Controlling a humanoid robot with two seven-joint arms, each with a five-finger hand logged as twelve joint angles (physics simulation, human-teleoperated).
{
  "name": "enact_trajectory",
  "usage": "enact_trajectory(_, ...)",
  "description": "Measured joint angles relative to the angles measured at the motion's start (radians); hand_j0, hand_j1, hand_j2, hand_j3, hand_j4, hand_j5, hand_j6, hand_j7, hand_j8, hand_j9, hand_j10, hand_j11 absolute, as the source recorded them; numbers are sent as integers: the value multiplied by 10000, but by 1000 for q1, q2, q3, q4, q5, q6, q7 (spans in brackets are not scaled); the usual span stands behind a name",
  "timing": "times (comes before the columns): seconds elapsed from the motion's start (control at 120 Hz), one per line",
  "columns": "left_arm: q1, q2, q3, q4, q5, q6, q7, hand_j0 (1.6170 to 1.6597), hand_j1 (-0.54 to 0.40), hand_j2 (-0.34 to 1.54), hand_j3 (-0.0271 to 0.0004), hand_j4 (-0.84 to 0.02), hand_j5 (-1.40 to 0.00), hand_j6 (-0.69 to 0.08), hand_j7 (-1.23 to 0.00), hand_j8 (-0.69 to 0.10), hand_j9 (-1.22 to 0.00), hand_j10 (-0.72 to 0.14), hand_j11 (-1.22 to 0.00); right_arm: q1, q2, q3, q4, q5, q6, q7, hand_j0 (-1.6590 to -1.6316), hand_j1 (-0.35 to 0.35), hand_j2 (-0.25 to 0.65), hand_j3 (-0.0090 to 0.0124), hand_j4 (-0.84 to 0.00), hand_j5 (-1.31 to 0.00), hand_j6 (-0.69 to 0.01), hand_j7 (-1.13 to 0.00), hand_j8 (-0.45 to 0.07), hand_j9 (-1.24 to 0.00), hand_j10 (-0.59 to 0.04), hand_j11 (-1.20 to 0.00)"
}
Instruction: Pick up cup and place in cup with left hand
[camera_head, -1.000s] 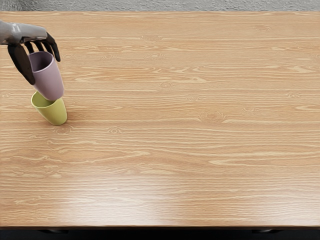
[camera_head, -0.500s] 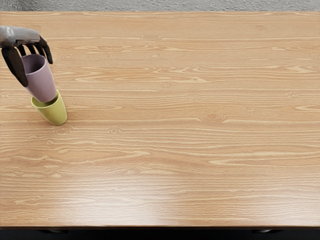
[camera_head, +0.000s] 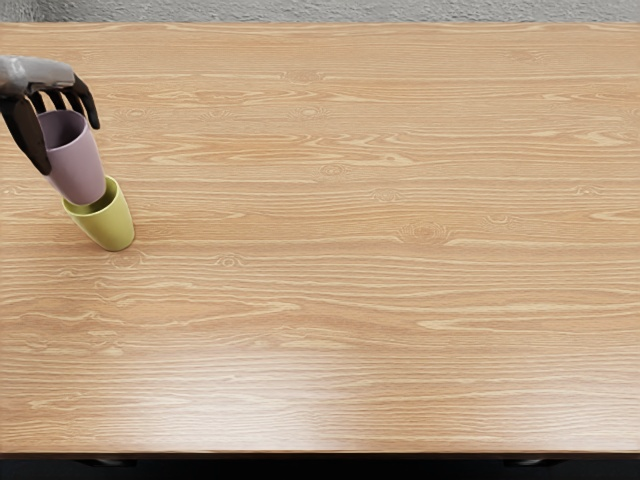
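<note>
At the picture's upper left my left hand (camera_head: 70, 135) is shut on the purple cup (camera_head: 77, 168), thumb on its left side and the other fingers over the rim's far side. The purple cup is slightly tilted, its mouth facing up. Its base overlaps the left part of the mouth of the yellow-green cup (camera_head: 112, 224), which stands on the table. Whether the base is inside that mouth or above it, I cannot tell. The right hand is out of view.
The wooden table (camera_head: 380, 260) fills most of the picture. Its front edge runs along the bottom, and a grey textured surface (camera_head: 330, 10) lies beyond its back edge.
My left hand and the purple cup have moved left, mostly in the first half second and only slightly since. The yellow-green cup has stayed put.
</note>
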Motion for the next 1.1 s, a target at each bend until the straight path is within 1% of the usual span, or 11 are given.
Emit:
enact_trajectory(0.383,8,-16,1,18,31,5,0,16544,-683,646,0,-4850,-6689,-3513,-6546,-3161,-6562,-4538,-6635,0,0,0,0,0,0,1,-16581,-3204,-47,0,-242,-312,-243,-311,-242,-311,-241,-311)
enact_trajectory(0.542,20,-34,1,19,33,16,0,16543,-659,647,0,-4847,-6686,-3544,-6531,-3189,-6546,-4567,-6630,0,0,0,0,0,0,1,-16581,-3204,-47,0,-242,-312,-243,-311,-242,-311,-241,-311)
enact_trajectory(0.725,33,-35,2,20,42,19,0,16544,-690,653,0,-4862,-6661,-3496,-6564,-3137,-6581,-4530,-6632,0,0,0,0,0,0,1,-16581,-3204,-48,0,-242,-312,-243,-311,-242,-311,-241,-311)
enact_trajectory(0.933,35,-34,3,19,46,20,0,16545,-673,612,0,-4815,-6602,-3528,-6489,-3161,-6510,-4549,-6563,0,0,-1,0,0,0,1,-16581,-3204,-47,0,-242,-312,-243,-311,-242,-312,-241,-311)
enact_trajectory(0.95,35,-35,3,19,46,20,0,16546,-620,546,0,-4732,-6491,-3557,-6372,-3196,-6391,-4569,-6447,0,0,-1,0,0,0,1,-16581,-3204,-47,0,-242,-312,-243,-311,-242,-311,-241,-311)
enact_trajectory(0.975,35,-37,3,19,46,20,0,16550,-479,543,0,-4469,-6108,-3432,-6003,-3113,-6020,-4325,-6069,0,0,-1,0,0,0,1,-16581,-3204,-48,0,-242,-312,-243,-311,-242,-311,-241,-311)
enact_trajectory(1.1,35,-40,2,19,46,34,0,16564,1063,354,0,-2680,-3626,-2125,-3567,-1952,-3575,-2602,-3601,0,0,-2,0,0,0,1,-16581,-3204,-47,0,-242,-312,-243,-311,-242,-312,-241,-311)
